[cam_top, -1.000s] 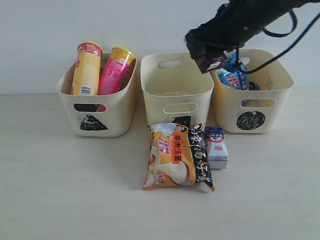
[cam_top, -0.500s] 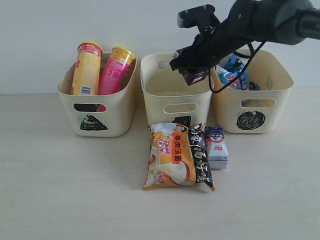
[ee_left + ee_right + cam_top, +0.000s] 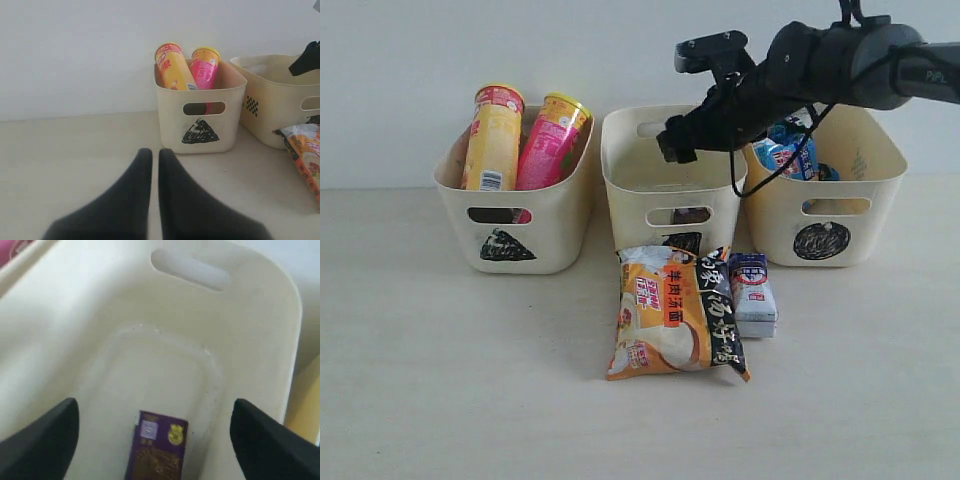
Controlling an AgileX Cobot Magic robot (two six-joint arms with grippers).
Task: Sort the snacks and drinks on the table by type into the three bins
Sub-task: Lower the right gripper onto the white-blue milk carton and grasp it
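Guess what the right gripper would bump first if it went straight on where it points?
Probably the purple carton lying on the floor of the middle bin. The right gripper points down into that bin, jaws open, with the carton straight ahead between them.

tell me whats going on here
The right gripper hangs over the middle bin, jaws open, with the purple carton lying on the bin's floor. Both chip cans sit in the left bin. The orange noodle packet and white-blue carton lie on the table, not yet sorted. The left gripper is shut, holding nothing.
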